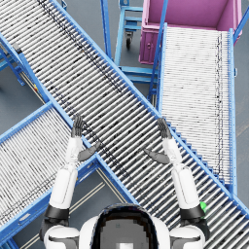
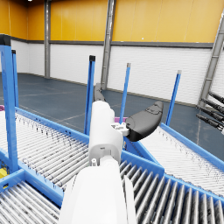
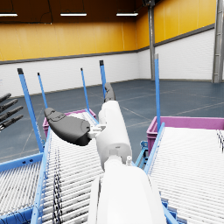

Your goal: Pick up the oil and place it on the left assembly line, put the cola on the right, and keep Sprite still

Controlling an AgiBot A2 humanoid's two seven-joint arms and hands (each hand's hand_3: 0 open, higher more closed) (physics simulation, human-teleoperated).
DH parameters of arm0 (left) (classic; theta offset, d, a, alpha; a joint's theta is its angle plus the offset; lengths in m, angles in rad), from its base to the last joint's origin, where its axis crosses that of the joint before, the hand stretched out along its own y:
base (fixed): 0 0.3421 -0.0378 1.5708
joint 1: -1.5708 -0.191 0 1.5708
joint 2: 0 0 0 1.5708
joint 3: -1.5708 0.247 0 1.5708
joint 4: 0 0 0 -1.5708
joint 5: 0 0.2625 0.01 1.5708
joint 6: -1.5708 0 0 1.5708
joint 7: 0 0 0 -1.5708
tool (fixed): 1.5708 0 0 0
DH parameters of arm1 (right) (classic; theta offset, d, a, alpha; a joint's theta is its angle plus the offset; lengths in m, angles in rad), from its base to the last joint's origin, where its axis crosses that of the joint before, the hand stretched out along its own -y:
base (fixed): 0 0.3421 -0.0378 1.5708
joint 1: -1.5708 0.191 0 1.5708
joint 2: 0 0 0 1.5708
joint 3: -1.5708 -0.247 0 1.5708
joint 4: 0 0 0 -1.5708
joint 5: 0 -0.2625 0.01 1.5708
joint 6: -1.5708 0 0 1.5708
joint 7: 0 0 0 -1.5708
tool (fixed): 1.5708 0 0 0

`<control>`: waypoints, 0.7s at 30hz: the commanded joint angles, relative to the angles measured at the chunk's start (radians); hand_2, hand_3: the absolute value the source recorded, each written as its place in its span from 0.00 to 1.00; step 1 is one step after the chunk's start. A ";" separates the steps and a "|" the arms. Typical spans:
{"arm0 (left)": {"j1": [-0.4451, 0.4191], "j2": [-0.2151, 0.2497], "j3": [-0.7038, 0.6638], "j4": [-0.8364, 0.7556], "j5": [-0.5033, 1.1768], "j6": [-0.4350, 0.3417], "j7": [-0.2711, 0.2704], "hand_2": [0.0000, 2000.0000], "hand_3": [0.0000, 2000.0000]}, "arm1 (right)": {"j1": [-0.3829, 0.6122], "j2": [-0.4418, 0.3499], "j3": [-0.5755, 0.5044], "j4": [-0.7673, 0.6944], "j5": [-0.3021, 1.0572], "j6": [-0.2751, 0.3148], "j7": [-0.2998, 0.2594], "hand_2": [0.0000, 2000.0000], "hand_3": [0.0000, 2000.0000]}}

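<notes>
i see left hand [image 1: 78,136] and right hand [image 1: 165,137] above the middle conveyor [image 1: 121,104], fingers apart, both holding nothing.

This is a warehouse or factory hall. Long roller conveyors [image 1: 112,107] on blue steel frames cross a grey concrete floor [image 3: 188,98]. A purple bin [image 1: 150,46] stands at one line's end. Strip lights [image 3: 72,14] hang above yellow-and-white walls [image 2: 153,65].
</notes>
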 commanded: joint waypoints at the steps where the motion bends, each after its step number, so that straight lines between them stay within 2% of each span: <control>1: 0.000 0.000 0.000 0.000 0.000 0.000 0.000 0.00 0.00 | 0.000 0.000 0.000 0.000 0.000 0.000 0.000 0.00 0.00; 9: 0.015 0.008 0.011 0.012 0.000 0.000 0.000 0.00 0.00 | 0.011 -0.006 0.011 -0.015 0.000 0.000 0.000 0.00 0.00; 12: 0.043 0.032 -0.026 -0.034 0.000 -0.064 -0.064 0.00 0.00 | 0.040 -0.030 -0.027 0.005 0.000 -0.063 0.064 0.00 0.00; 15: 0.117 0.071 -0.083 -0.045 0.000 -0.087 -0.087 0.00 0.00 | 0.085 -0.055 -0.093 0.051 0.000 -0.086 0.087 0.00 0.00; 17: 0.150 0.080 -0.121 -0.054 0.000 -0.094 -0.094 0.00 0.00 | 0.106 -0.062 -0.129 0.069 0.000 -0.093 0.094 0.00 0.00; 18: 0.162 0.082 -0.137 -0.061 0.044 -0.096 -0.096 0.00 0.00 | 0.113 -0.066 -0.140 0.071 0.000 -0.095 0.096 0.00 0.00; 21: 0.200 0.092 -0.176 -0.058 0.177 -0.099 -0.099 0.00 0.00 | 0.129 -0.074 -0.173 0.095 0.133 -0.098 0.099 0.00 0.00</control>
